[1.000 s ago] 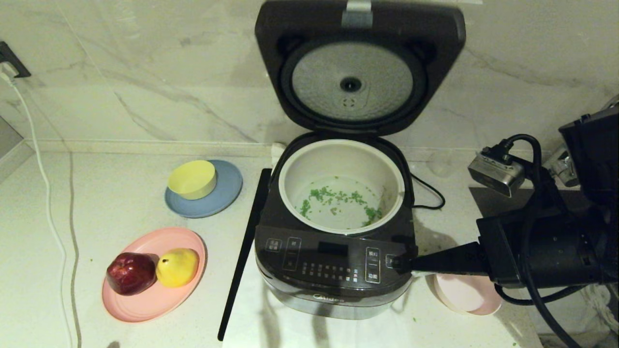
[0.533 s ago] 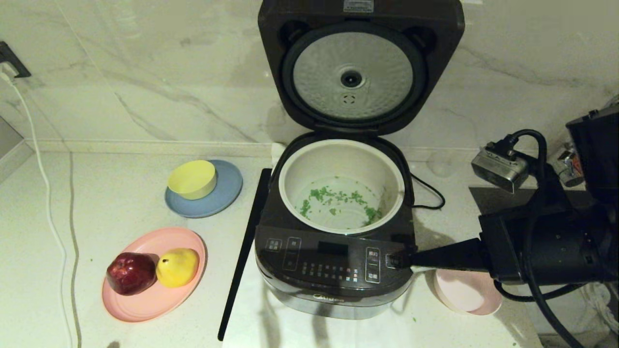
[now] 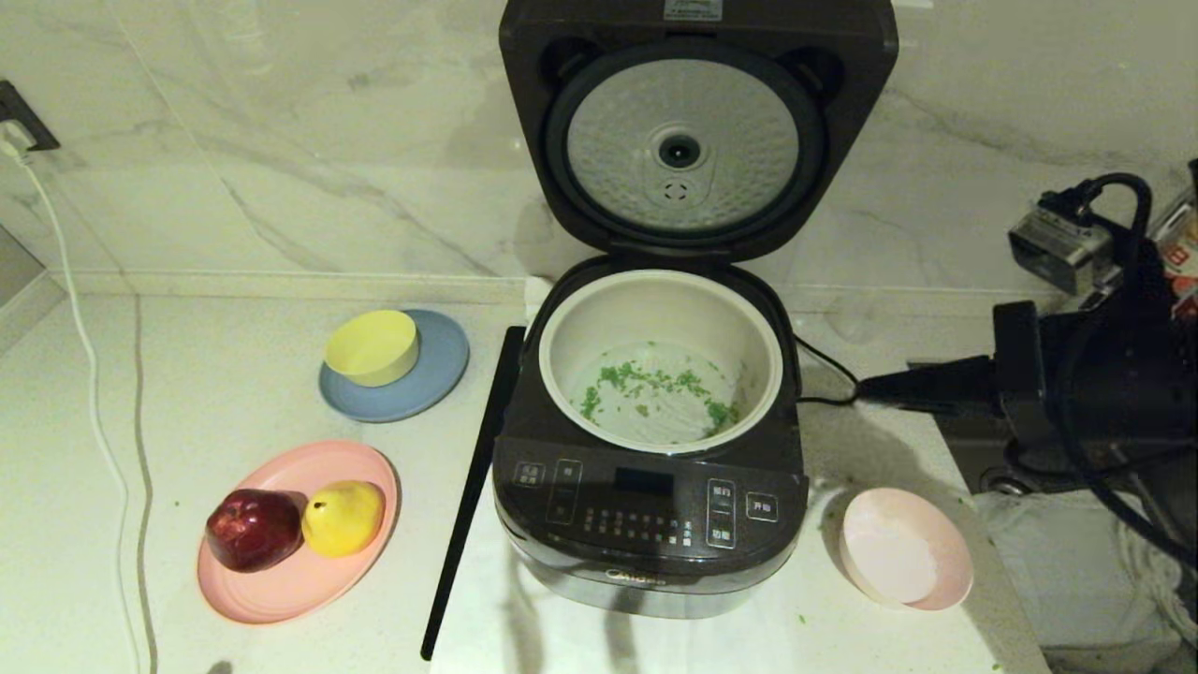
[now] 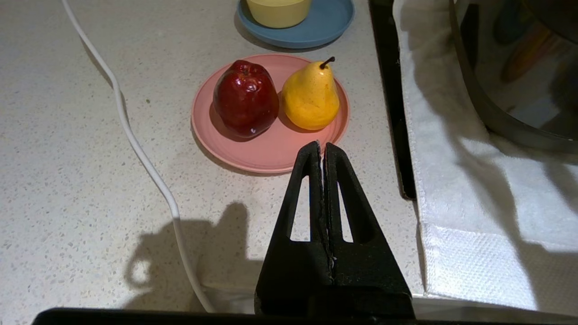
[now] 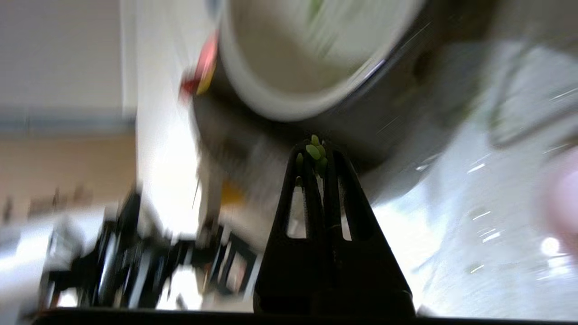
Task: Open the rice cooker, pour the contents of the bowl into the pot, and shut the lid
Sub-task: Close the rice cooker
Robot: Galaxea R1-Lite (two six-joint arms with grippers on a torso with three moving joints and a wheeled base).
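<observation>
You're looking at a home kitchen, w/ the usual signs: pale speckled counter (image 3: 234, 393) against a marble-look wall (image 3: 281, 140), a rice cooker (image 3: 655, 505) on a white cloth (image 4: 474, 198), fruit on a pink plate (image 3: 281, 580), a yellow bowl (image 3: 372, 347) on a blue plate (image 3: 440, 374), a pink bowl (image 3: 903, 548) beside the cooker. A white cord (image 3: 84, 356) runs up to a wall socket (image 3: 19, 117) at far left.

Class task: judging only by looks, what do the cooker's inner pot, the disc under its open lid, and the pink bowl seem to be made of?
Pot: probably coated metal; smooth, matte cream wall with an even rim.
Disc: looks like bare metal; silvery, dimpled, catching light.
Bowl: plastic or glazed ceramic, uncertain; smooth, pale pink, soft sheen.
</observation>
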